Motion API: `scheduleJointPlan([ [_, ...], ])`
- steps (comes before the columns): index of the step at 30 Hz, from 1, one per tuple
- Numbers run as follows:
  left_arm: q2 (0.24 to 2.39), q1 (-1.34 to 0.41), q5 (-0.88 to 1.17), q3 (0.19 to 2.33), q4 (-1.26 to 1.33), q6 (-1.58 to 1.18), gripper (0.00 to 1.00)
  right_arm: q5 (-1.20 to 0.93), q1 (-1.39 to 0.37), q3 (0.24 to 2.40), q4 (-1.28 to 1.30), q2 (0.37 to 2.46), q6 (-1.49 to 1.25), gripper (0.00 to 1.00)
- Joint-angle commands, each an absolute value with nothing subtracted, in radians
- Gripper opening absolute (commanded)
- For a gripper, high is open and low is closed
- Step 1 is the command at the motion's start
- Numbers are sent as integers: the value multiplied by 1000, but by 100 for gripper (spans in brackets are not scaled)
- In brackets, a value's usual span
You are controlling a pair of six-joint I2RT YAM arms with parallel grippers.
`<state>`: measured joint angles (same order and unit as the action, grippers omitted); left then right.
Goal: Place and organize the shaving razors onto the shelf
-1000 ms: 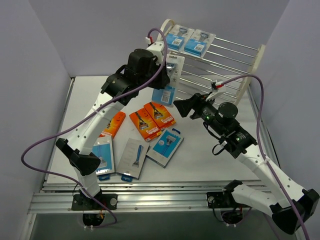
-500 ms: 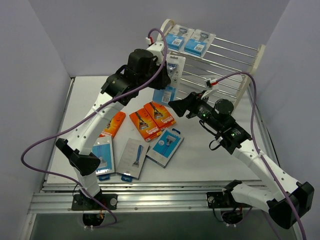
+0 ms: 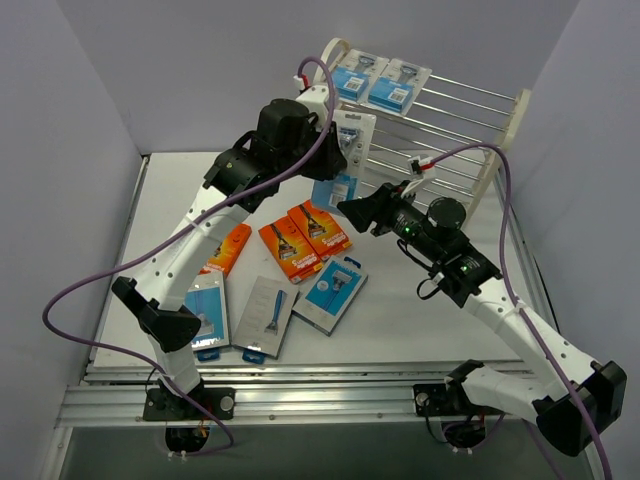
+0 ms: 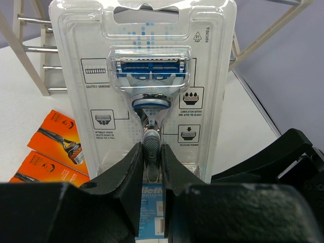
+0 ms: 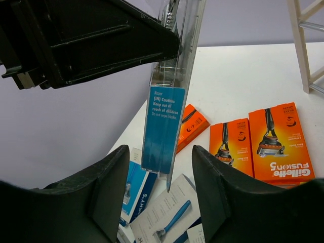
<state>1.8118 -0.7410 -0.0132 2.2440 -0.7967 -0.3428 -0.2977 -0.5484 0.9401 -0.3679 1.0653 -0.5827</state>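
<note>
Closed in, evenly lit.
Pale lavender walls (image 3: 200,60) on three sides; white table (image 3: 170,190); aluminium rail (image 3: 320,402) at near edge.

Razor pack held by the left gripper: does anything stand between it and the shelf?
Nothing visible does. The razor pack hangs upright in the left gripper before the shelf. The right gripper brackets its lower edge from the near side. On the top tier's left end lie two packs.

The top external camera looks down from above and behind the arm bases, across the whole surface (image 3: 170,190) to the shelf (image 3: 440,110). The left wrist camera sits close behind the left claw (image 4: 150,162), facing a blister pack (image 4: 147,76) flat-on. The right wrist camera, past the right claw (image 5: 158,167), sees that pack edge-on. The orange boxes (image 5: 278,142) appear in all three views.
</note>
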Motion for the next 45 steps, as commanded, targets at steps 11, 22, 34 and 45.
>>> scheduleJointPlan([
  [11, 1761, -750, 40, 2212, -681, -383, 2, -304, -541, 950, -434, 1077, -598, 30],
  [22, 1718, -749, 26, 2142, -609, -387, 2, -255, -541, 959, -399, 1077, -604, 0],
  [34, 1654, -747, 9, 2040, -532, -379, 64, -224, -540, 973, -387, 1069, -617, 0],
  [45, 1442, -713, -170, 1893, -450, -319, 73, -189, -535, 1057, -325, 1107, -588, 0],
])
